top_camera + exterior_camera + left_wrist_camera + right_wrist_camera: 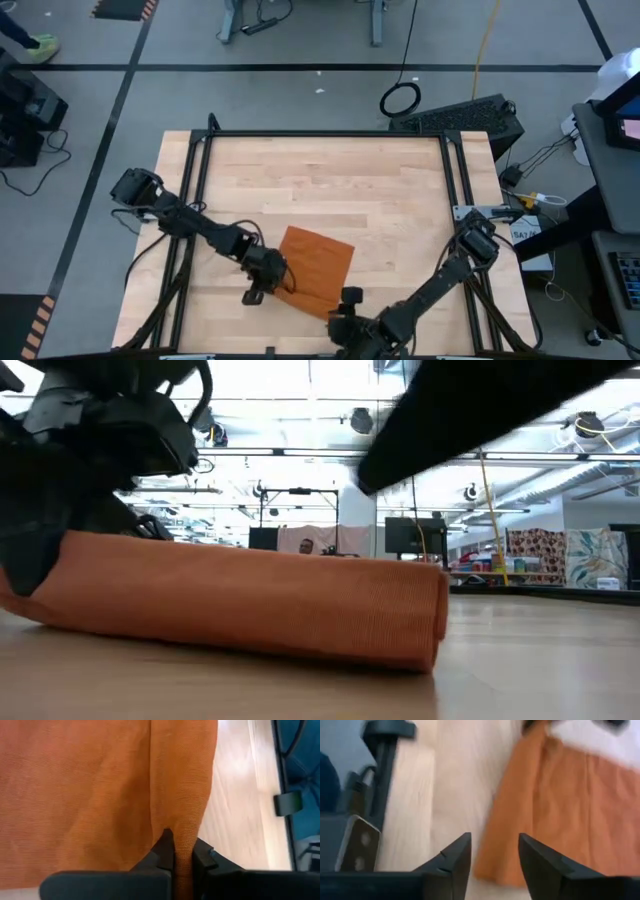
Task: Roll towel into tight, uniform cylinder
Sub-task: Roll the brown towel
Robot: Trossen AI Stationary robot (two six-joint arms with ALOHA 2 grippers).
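Orange towel (318,267) shows no readable label

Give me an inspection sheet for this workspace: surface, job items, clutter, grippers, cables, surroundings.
Surface: pale wooden tabletop in a black frame.
Job items: rust-orange towel near the table's front edge, one edge rolled or folded over; a thick fold shows in the low view.
Clutter: nothing seen on the table.
Grippers: left gripper shut on the towel's folded edge; right gripper open, just short of the towel's near edge.
Cables: black coil and yellow cable on the floor behind the table.
Surroundings: grey floor with black tape lines; equipment to the right.
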